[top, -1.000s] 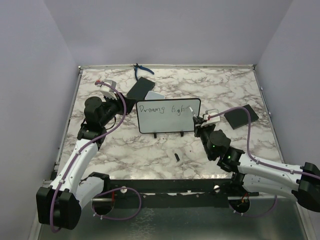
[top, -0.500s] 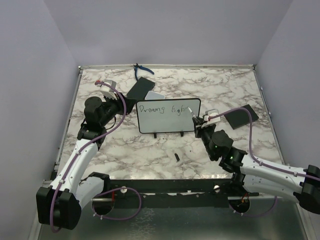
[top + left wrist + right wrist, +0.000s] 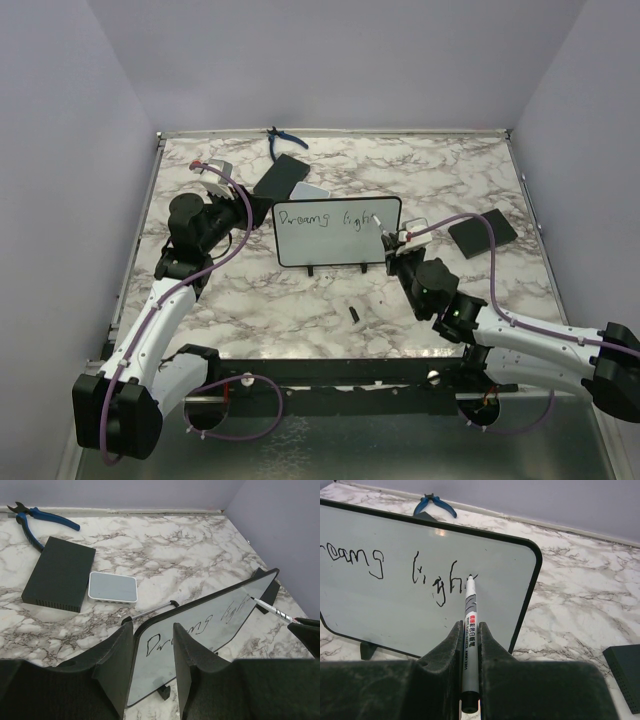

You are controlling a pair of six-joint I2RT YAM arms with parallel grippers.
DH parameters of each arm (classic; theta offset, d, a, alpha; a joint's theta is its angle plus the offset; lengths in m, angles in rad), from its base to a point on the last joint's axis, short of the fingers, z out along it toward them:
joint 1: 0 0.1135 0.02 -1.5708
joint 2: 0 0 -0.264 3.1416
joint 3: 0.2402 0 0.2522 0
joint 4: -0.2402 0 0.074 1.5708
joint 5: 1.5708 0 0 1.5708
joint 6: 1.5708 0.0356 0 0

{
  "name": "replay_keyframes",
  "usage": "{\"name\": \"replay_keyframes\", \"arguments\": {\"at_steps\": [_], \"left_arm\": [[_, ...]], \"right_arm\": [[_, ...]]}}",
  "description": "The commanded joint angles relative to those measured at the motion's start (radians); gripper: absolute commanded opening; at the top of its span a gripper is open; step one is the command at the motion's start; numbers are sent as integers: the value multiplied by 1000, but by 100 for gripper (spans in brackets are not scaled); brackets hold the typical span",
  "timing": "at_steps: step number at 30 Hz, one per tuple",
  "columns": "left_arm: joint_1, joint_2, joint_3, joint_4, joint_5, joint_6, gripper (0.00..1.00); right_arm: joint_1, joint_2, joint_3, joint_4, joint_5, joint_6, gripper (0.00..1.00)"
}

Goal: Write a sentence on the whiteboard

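Observation:
The whiteboard (image 3: 335,240) stands upright on its two feet mid-table; it also shows in the left wrist view (image 3: 210,625) and the right wrist view (image 3: 380,605). The sentence (image 3: 330,218) reads "Dreamg ligh" in one line (image 3: 432,577). My right gripper (image 3: 397,248) (image 3: 470,625) is shut on a white marker (image 3: 470,610). The marker's tip touches the board just right of the "h". My left gripper (image 3: 256,215) (image 3: 152,627) has its jaws apart in the air, short of the board's upper left corner.
Blue pliers (image 3: 283,143) lie at the far edge. A black flat block (image 3: 281,176) and a grey-white pad (image 3: 310,190) lie behind the board. Another black square (image 3: 482,232) lies to the right. A small black cap (image 3: 354,313) lies in front of the board.
My right arm has shifted slightly to the left while the marker tip stays at the end of "ligh". The left arm and the board have not moved.

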Motion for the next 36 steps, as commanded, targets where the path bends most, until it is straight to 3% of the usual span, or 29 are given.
{"name": "replay_keyframes", "arguments": {"at_steps": [1, 36], "left_arm": [[-5, -20, -13, 20, -9, 6, 40], [-4, -22, -12, 23, -4, 3, 41]], "right_arm": [[-7, -5, 30, 40, -7, -25, 1], [-8, 7, -10, -67, 47, 101, 1]]}}
